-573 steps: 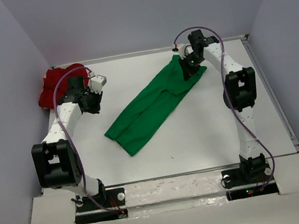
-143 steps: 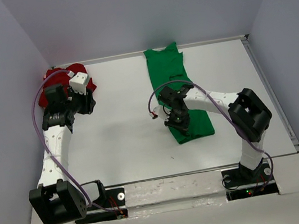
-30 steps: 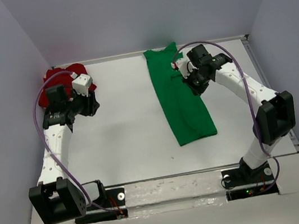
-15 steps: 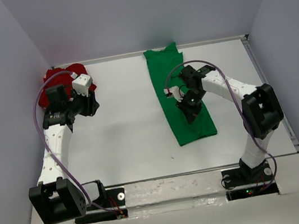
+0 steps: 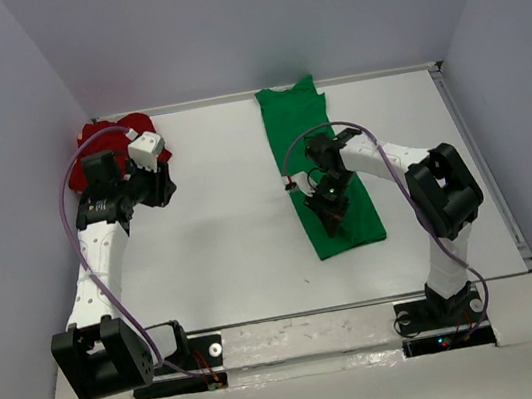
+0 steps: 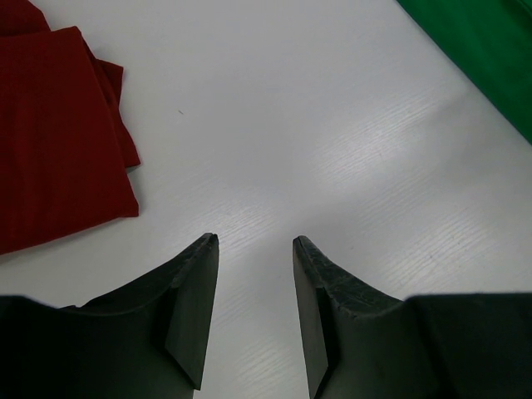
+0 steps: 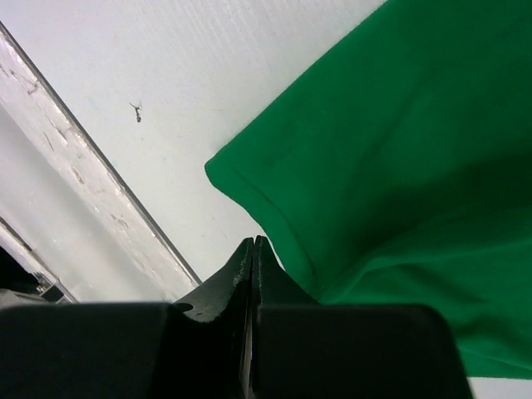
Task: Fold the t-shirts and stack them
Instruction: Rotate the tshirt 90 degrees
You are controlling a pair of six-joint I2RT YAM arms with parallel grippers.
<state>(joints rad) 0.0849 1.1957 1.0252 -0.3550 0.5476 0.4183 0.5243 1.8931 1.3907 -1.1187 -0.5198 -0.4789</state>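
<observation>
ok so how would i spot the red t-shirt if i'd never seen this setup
Start at the white table and go to its far left corner, by the wall. The red t-shirt lies there, just beyond the left arm's claw. It is the only deep red cloth; the green t-shirt is a long strip towards the right.

The right pincer is hanging over the near half of the long bright green cloth t-shirt, a narrow folded strip stretching away beyond it. The left pincer is hanging just beside the bunched deep red cloth t-shirt, which is lying behind it.
</observation>
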